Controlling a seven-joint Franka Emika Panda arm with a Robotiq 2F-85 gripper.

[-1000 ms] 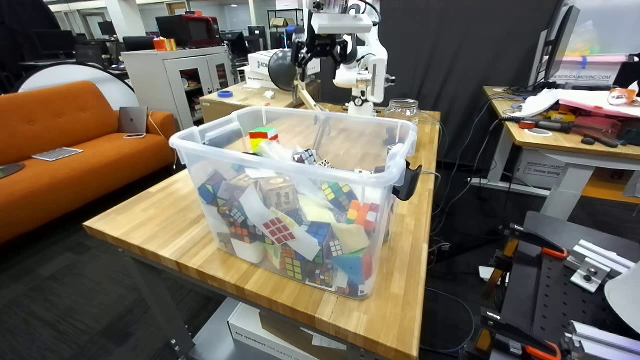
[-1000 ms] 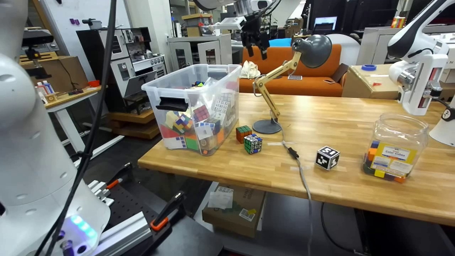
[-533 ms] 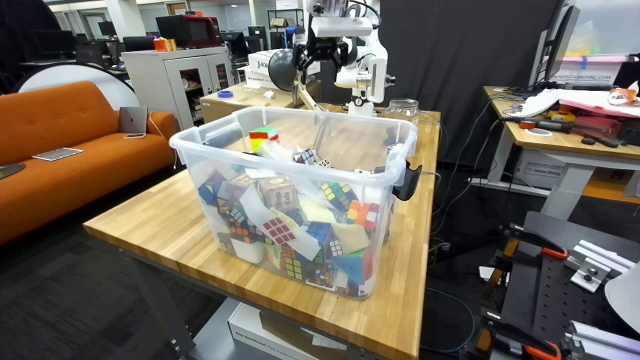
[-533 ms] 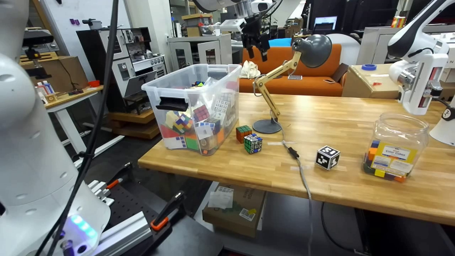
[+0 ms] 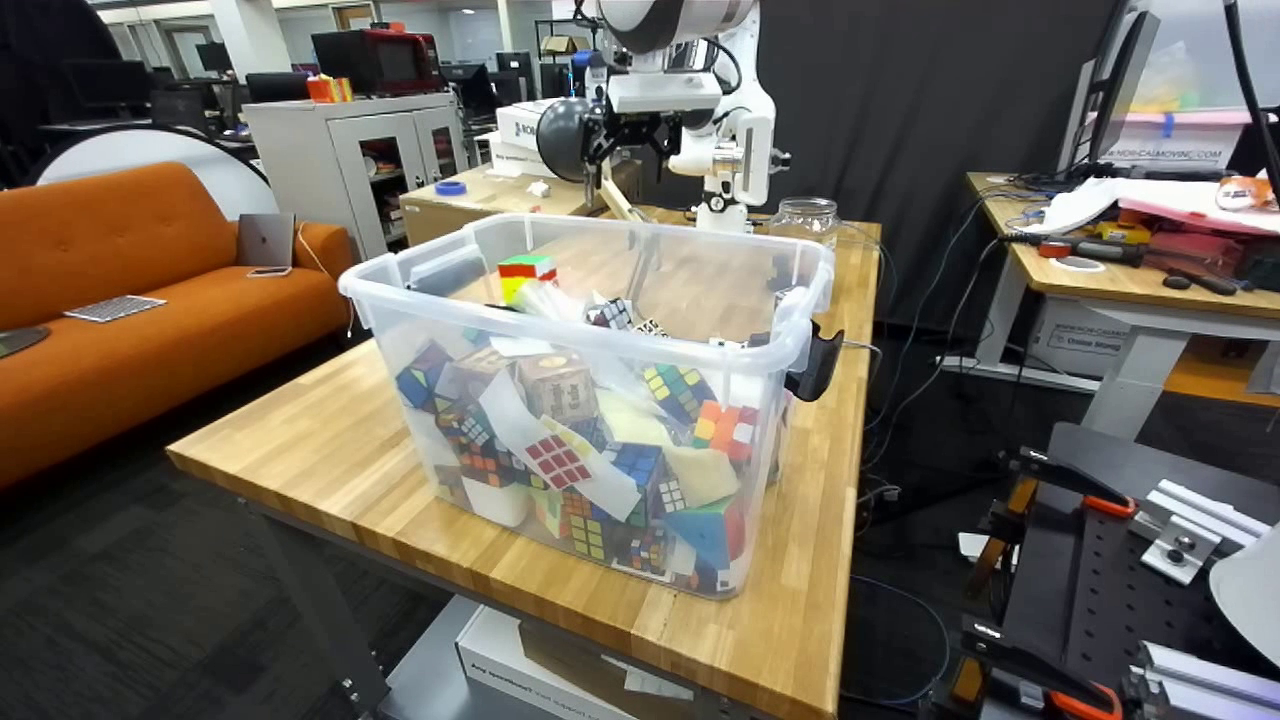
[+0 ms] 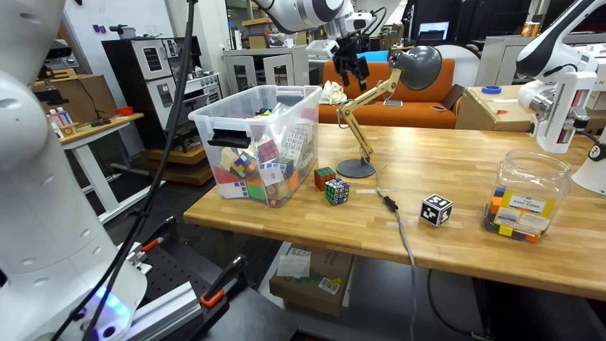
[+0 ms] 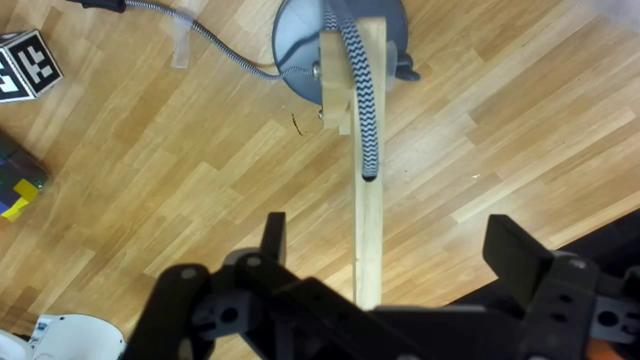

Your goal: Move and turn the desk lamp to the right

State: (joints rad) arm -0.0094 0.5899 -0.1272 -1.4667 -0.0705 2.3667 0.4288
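Note:
The desk lamp has a dark grey bowl-shaped head (image 6: 421,68), a jointed tan wooden arm and a round grey base (image 6: 355,168) standing on the table. Its head also shows in an exterior view (image 5: 562,140) behind the bin. My gripper (image 6: 354,83) is open and empty, in the air beside the lamp's upper arm and head. It overlaps the edge of the lamp head in an exterior view (image 5: 630,155). In the wrist view, the lamp's wooden arm (image 7: 368,240) runs between the open fingers (image 7: 386,222), apart from both. The lamp head is hidden there.
A clear bin (image 6: 255,137) of puzzle cubes stands beside the lamp. Two cubes (image 6: 336,191) sit near its base. A marker cube (image 6: 436,210), a plastic jar (image 6: 528,196) and another robot arm (image 6: 558,94) are farther right. The lamp's cord (image 6: 401,232) crosses the table edge.
My open gripper has moved toward the lamp and slightly lower, rightward in one exterior view and leftward in another. The lamp and the other objects have not moved.

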